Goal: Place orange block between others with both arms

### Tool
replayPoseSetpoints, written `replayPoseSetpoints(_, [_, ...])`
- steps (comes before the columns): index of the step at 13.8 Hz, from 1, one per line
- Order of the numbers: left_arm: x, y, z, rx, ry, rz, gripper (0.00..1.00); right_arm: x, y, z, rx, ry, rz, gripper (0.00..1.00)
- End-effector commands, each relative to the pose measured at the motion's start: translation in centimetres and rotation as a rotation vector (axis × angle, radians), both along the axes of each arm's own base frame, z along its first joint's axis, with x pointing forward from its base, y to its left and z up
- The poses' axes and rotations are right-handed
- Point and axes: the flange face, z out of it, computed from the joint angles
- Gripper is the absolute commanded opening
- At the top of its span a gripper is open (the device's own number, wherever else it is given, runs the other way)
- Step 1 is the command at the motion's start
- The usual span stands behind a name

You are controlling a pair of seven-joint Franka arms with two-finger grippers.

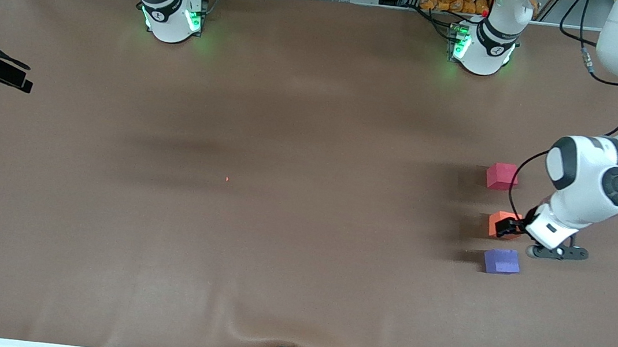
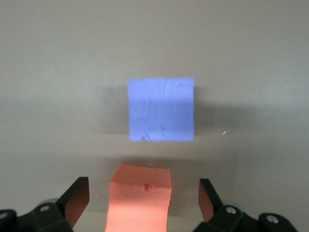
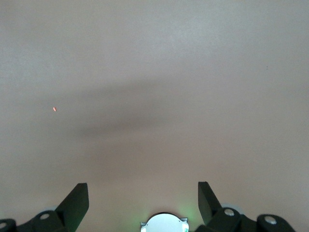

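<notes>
The orange block [image 1: 500,223] sits on the counter [image 1: 280,222] at the right of the front view, in line between the pinkish-red cube [image 1: 501,176] above it in the frame and the purple-blue cube [image 1: 501,261] below it. All three are apart from one another. In the left wrist view the orange block [image 2: 140,200] rests at the bottom centre with a clear gap to each finger. The left gripper [image 1: 507,227] is well above it, its fingers [image 2: 75,200] spread wide and pinching nothing.

By my reading, the placing itself looks done: the block stands in the gap and is let go. What seems left is lifting the left arm clear without nudging the block.

The right gripper [image 3: 143,200] waits over bare counter, fingers [image 3: 76,202] spread and empty; it shows at the left edge of the front view and in its own wrist view, above the right arm's green-lit base [image 3: 164,223].

Little stands in the way. The nearest hazards for the withdrawing hand are the purple-blue cube just below it in the front view and the orange block itself below the fingers. A tiny red speck [image 1: 227,179] lies mid-counter, well apart.
</notes>
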Motion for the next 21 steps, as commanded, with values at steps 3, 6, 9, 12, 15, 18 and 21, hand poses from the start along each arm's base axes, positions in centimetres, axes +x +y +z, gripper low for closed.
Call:
replayPoseSetpoints(3, [2.3, 2.8, 14.9, -0.004, -0.014, 0.01, 1.0, -0.2, 0.1, 0.4, -0.008, -0.006, 0.002, 1.0])
replayPoseSetpoints(6, [2.5, 2.7, 23.2, -0.014, 0.063, -0.01, 1.0, -0.1, 0.4, 0.5, -0.014, -0.007, 0.008, 1.0])
replayPoseSetpoints(9, [-0.1, 1.8, 29.1, -0.028, 0.102, -0.01, 1.0, -0.1, 0.5, 0.5, -0.011, -0.008, 0.009, 1.0])
replayPoseSetpoints(12, [-2.2, 1.5, 32.2, -0.024, 0.096, -0.019, 1.0, -0.1, 0.4, 0.5, -0.011, -0.008, 0.008, 1.0])
replayPoseSetpoints(15, [-4.5, 1.2, 34.3, -0.028, 0.129, -0.034, 1.0, -0.1, 0.4, 0.6, -0.011, -0.009, 0.008, 1.0])
replayPoseSetpoints(18, [-7.3, -0.5, 35.4, -0.023, 0.143, -0.045, 1.0, -0.1, 0.5, 0.7, -0.013, -0.012, 0.009, 1.0])
replayPoseSetpoints(21, [-9.6, -0.9, 35.4, -0.02, 0.152, -0.046, 1.0, -0.1, 0.5, 0.7, -0.012, -0.011, 0.003, 1.0])
